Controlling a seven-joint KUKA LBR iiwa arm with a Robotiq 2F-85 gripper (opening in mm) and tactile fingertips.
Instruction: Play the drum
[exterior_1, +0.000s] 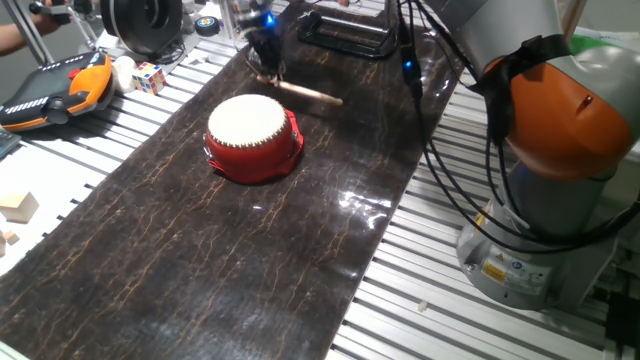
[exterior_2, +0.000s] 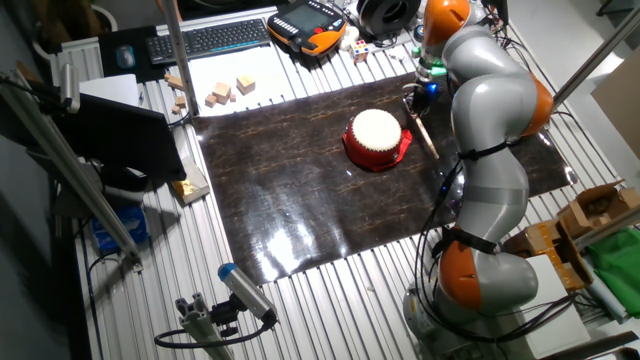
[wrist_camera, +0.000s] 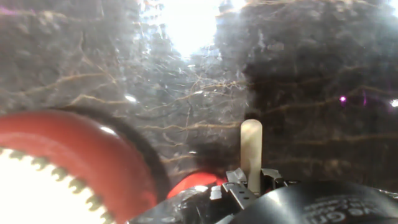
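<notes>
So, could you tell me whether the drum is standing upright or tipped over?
Upright: the drum sits on its red base, cream skin facing up and level.
</notes>
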